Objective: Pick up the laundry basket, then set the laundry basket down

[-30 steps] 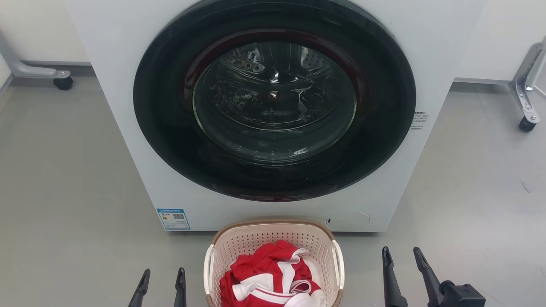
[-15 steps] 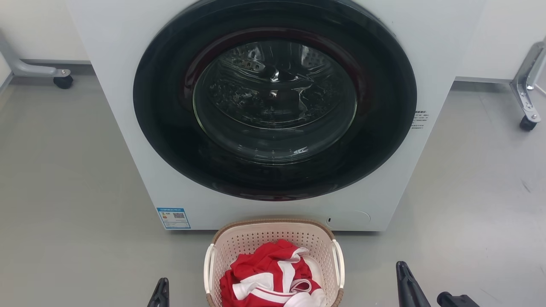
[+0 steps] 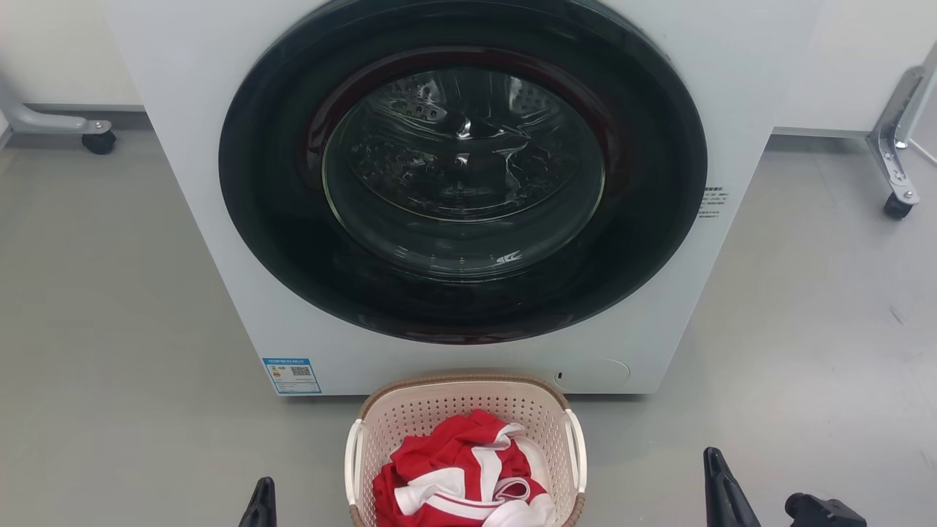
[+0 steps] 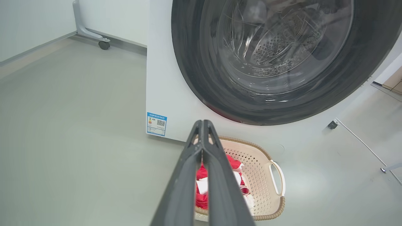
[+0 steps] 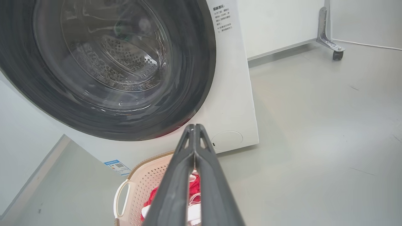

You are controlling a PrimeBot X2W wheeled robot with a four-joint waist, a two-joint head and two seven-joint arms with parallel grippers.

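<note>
The laundry basket [image 3: 439, 411], cream with a brown rim and white side handles, stands on the grey floor just in front of the washing machine. A red and white garment [image 3: 457, 476] lies inside it. My left gripper [image 3: 260, 503] is shut and empty, low to the basket's left and apart from it. To the basket's right, my right gripper [image 3: 721, 487] is shut and empty as well. In the left wrist view the shut left gripper [image 4: 203, 123] overlaps the basket [image 4: 259, 169]. In the right wrist view the shut right gripper [image 5: 194, 126] points over the basket [image 5: 146, 180].
The white washing machine [image 3: 183, 183], its round dark door [image 3: 461, 176] closed, rises right behind the basket. Metal frame legs on castors stand at the back left [image 3: 91, 139] and back right [image 3: 893, 197]. Open grey floor lies on both sides.
Both grippers stood open a second ago and are now shut. Both have dropped lower in the head view and moved slightly outward. The camera shifted a little. The basket has stayed on the floor.
</note>
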